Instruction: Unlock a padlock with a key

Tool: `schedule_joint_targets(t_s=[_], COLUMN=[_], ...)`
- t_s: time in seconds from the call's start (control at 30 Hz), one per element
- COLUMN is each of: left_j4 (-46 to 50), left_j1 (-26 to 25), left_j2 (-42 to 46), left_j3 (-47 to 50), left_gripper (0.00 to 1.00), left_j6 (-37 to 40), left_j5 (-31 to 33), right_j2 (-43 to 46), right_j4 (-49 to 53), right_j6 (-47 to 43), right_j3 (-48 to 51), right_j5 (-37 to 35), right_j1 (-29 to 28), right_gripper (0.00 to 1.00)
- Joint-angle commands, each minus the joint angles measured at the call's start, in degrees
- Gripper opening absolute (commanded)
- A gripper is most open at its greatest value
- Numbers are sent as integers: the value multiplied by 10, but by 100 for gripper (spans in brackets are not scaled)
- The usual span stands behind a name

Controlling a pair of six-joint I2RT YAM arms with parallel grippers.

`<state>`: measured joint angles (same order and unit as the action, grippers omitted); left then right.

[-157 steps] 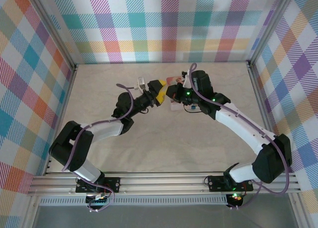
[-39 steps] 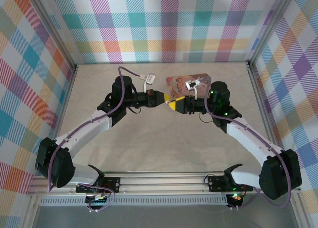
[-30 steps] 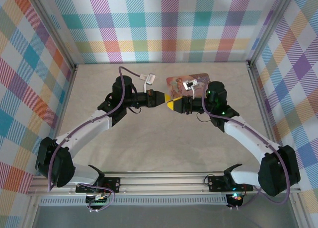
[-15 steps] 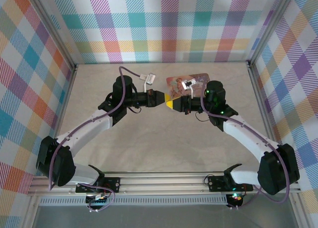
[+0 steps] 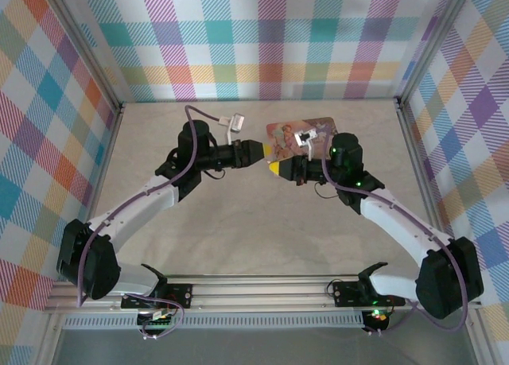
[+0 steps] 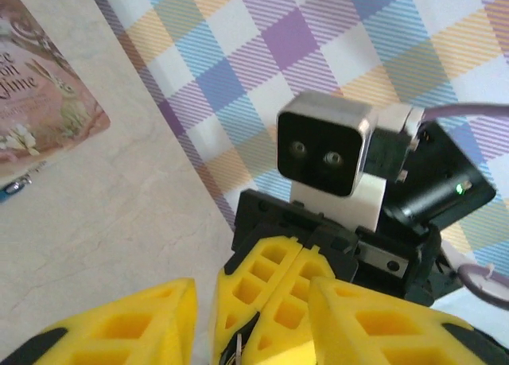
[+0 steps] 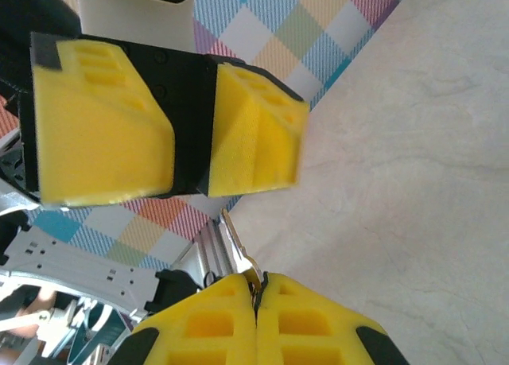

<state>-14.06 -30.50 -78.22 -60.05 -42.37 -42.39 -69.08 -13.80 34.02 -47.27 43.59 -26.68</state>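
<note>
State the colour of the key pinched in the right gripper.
Silver. The key shows best in the right wrist view.

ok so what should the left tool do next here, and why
Probably close the left tool on the key, to take it from the right tool. Its jaws stand open and hold nothing, while the right tool is shut on the key, so the left one looks ready to take it. That would let the left tool carry the key to the padlock.
</note>
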Motion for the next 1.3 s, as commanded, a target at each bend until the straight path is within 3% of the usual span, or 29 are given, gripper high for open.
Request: schedule_joint_targets(t_s=[0.0,0.1,0.37,0.53,0.8,0.93,1.1,1.27], left_j4=[-80,-130,-136,-135,-136,-116,-101,-97], left_j1=[7,4,-19,-23,-26,-26,-26,-26], left_j2=[23,21,5,-4,-7,1,7,8], left_j3=[32,58,59,54,52,52,50,49], left_gripper=[48,51,50,40,15,2,0,0], left_j6=[-53,-79,-72,-72,-69,-53,-41,-37], left_j5=[21,25,33,33,35,42,41,38], right_j2=[19,19,7,0,-7,0,9,0], right_j4=[-62,-97,-128,-128,-124,-72,-47,-53], right_j6=[39,69,101,104,104,72,55,62], right_j3=[24,34,33,31,25,11,4,-4], right_j5=[-41,-56,-71,-68,-61,-45,-33,-23], right_j1=[-4,-7,-15,-21,-25,-24,-23,-23], right_gripper=[0,0,0,0,0,6,16,17])
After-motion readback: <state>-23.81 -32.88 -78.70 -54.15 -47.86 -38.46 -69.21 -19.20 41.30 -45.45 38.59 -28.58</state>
